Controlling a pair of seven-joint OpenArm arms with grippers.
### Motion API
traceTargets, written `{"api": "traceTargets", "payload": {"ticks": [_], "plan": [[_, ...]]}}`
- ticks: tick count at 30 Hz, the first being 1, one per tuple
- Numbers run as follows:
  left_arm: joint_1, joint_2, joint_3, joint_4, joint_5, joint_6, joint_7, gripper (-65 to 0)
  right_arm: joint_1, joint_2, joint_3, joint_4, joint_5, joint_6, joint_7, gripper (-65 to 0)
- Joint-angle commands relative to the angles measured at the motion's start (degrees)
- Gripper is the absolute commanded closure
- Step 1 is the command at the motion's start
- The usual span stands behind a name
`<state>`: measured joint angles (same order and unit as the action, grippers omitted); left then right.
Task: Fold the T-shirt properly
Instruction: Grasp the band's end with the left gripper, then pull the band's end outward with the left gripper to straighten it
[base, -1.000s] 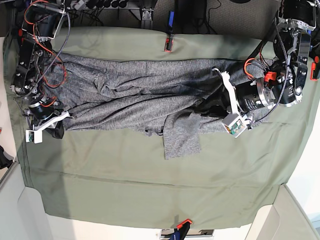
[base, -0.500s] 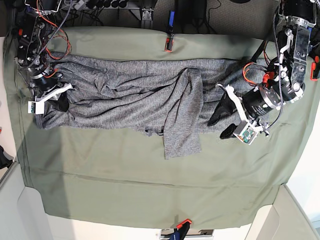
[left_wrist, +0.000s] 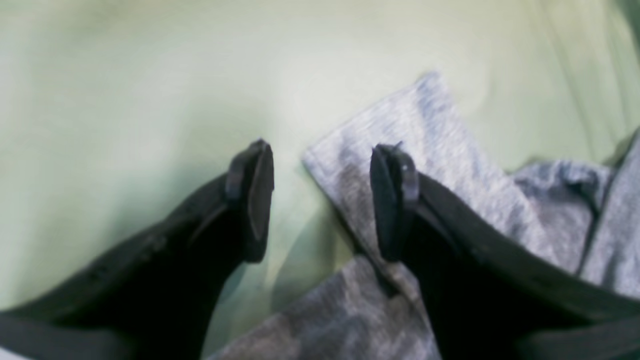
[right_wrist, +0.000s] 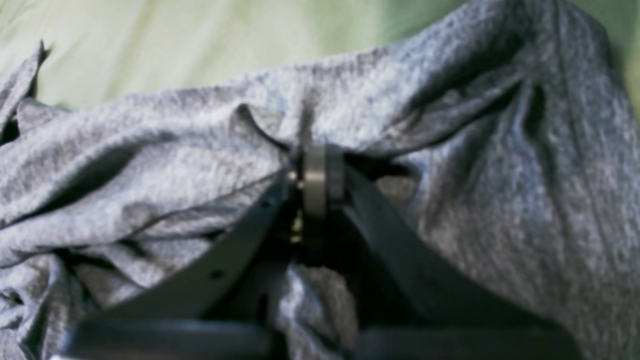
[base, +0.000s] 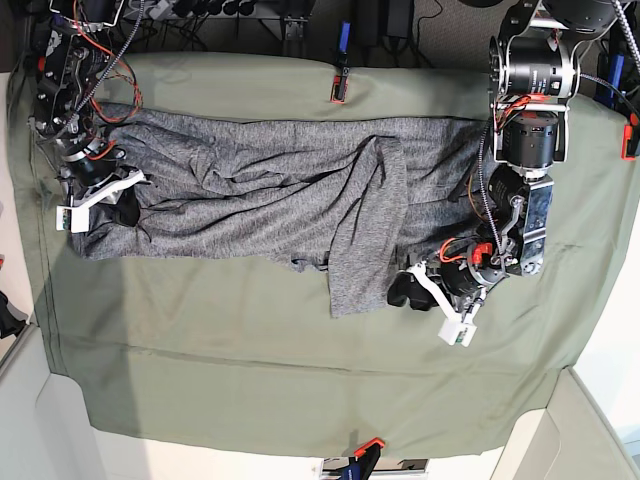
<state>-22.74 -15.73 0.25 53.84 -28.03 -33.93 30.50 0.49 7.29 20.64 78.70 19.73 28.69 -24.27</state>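
Observation:
The heather-grey T-shirt (base: 260, 195) lies stretched sideways across the olive cloth, with one sleeve (base: 365, 270) folded over and pointing toward the front. My left gripper (base: 402, 293) is open just right of that sleeve's end. In the left wrist view, the left gripper (left_wrist: 320, 197) straddles the sleeve corner (left_wrist: 425, 130), with one fingertip (left_wrist: 392, 200) over the grey knit and the other over green cloth. My right gripper (base: 124, 209) is shut on the shirt's left end. The right wrist view shows this gripper (right_wrist: 315, 175) pinching bunched fabric of the T-shirt (right_wrist: 150, 165).
The olive-green cloth (base: 250, 350) covers the table and is pinned by orange clamps at the back (base: 337, 88), the front (base: 368, 445) and the right edge (base: 628, 135). Cables and arm bases crowd both back corners.
The left gripper let go of the shirt's right part, leaving the sleeve folded across, then swung forward to the sleeve's end. The right gripper shifted slightly back, still gripping.

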Motion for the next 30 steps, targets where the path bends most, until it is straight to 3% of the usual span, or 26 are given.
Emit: {"api": "traceTargets", "payload": {"ticks": [1,6,10,13,18,23,27,30], "plan": [[-1.6,-0.1,-0.2,-0.2,-0.7,-1.1,-1.3,-33.6,0.7,0.5,0.1,1.0,0.7,0.2,1.1,0.0],[-0.9,1.5,-0.2,-1.0,2.6,-1.2,-3.8,-31.2,0.8,0.5,0.1,1.0,0.9,0.2,1.2,0.0],[-0.9,3.0,-0.2,-1.0,1.6,-3.7,-3.5,-9.9,0.7,0.5,0.1,1.0,0.9,0.2,1.2,0.0],[-0.9,3.4,-0.2,-1.0,0.1,-6.1,-3.5,0.0,0.7,0.5,0.1,1.0,0.9,0.2,1.1,0.0],[-1.0,0.3,-0.2,2.5,-3.1,-6.1,-1.7,0.0,0.8,0.5,0.1,1.0,0.8,0.2,1.2,0.0],[1.0,-7.4,-0.8,12.8,-18.2,-6.1,9.3,0.0,0.7,0.5,0.1,1.0,0.7,0.2,1.2,0.0],[8.6,-12.8,-3.6,24.1,-31.5,-6.1,18.8,0.0,0.8,0.5,0.1,1.0,0.7,0.2,1.4,0.0],[16.6,-15.1,-8.6,31.7,-33.1,-6.1,19.5,0.0,0.8,0.5,0.1,1.0,0.7,0.2,1.4,0.0]]}}
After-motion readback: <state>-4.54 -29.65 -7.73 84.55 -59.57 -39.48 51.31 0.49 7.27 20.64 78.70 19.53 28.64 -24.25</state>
